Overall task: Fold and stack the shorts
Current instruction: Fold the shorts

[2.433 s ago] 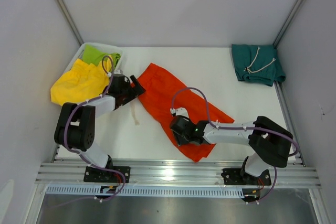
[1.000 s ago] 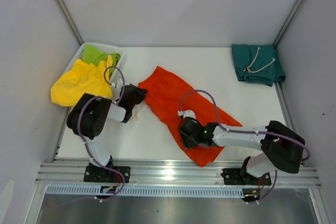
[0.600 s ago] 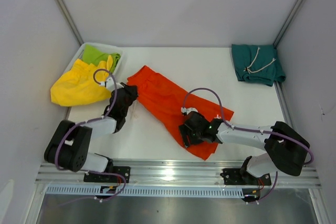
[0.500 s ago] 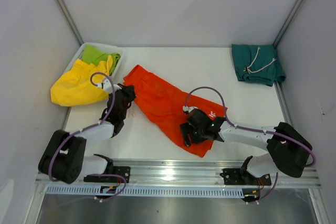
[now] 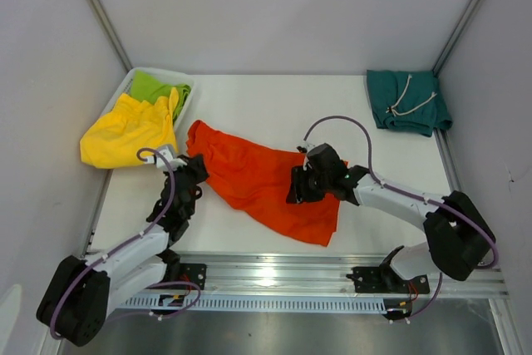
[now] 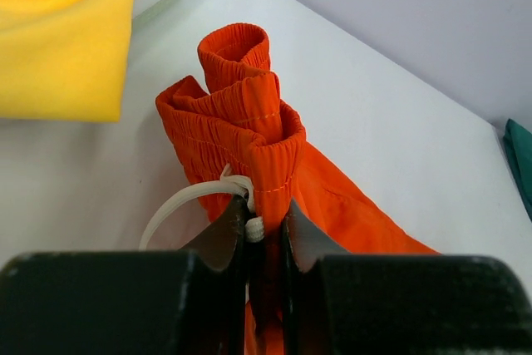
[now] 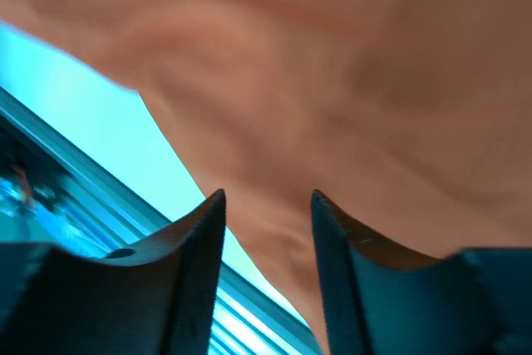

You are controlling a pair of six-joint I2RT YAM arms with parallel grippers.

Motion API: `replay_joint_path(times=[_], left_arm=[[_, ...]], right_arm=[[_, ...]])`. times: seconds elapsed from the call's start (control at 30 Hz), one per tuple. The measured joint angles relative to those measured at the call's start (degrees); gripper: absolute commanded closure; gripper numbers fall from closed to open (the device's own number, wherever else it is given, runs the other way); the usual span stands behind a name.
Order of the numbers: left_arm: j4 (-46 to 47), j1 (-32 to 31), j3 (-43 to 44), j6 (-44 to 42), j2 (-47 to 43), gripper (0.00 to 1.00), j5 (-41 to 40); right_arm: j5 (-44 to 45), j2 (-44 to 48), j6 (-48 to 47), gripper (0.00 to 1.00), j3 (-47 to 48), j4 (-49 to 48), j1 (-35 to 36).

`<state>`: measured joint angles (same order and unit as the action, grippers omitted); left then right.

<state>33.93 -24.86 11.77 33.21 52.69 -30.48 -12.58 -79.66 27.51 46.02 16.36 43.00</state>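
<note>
My left gripper (image 6: 256,222) was clamped on the elastic waistband (image 6: 249,106) of the orange shorts (image 5: 266,189), and the knot of the white drawstring (image 6: 179,205) was caught between the jaws too. The waistband bunched into 2 or 3 soft rolls above my fingers.

The shorts lay spread across the middle of the table (image 5: 274,106), between my 2 arms. My right gripper (image 7: 268,205) was over their right half. Its jaws stood apart, with the cloth blurred and very close in front of them. I did not see any fold pinched between them.

I judged the cloth to be light, thin and limp. It would drape and wrinkle and hold no shape, so 1 grip would only drag it. Good places to take hold were the waistband, which is thicker, and the hem of a leg. The drawstring was a poor place, because it could slide out.

The teal shorts (image 5: 407,101) lay folded in the far right corner, well apart. The yellow pair (image 5: 125,130) and the lime-green pair (image 5: 154,87) were at the far left.
</note>
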Motion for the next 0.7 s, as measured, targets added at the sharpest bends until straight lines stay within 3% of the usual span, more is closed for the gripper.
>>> replay_joint_path(times=[0.03, 0.13, 0.4, 0.7], left_arm=[[-0.15, -0.48, -0.63, -0.52, -1.25, 1.0, 0.02], [-0.79, -2.05, -1.99, -1.79, -5.64, 1.0, 0.09], [-6.43, -3.5, -6.36, -1.64, -18.91, 1.0, -0.96], [-16.02, -3.52, -9.03, 4.96, -25.0, 1.0, -1.9]], right_arm=[[-1.09, -1.22, 1.07, 0.72, 0.46, -1.44, -0.81], [-4.11, -7.54, 3.76, 0.89, 3.39, -5.42, -1.77], [-10.47, -21.42, 8.37, 0.98, 11.63, -13.16, -1.46], [-13.44, -31.63, 10.75, 1.0, 14.82, -19.04, -2.23]])
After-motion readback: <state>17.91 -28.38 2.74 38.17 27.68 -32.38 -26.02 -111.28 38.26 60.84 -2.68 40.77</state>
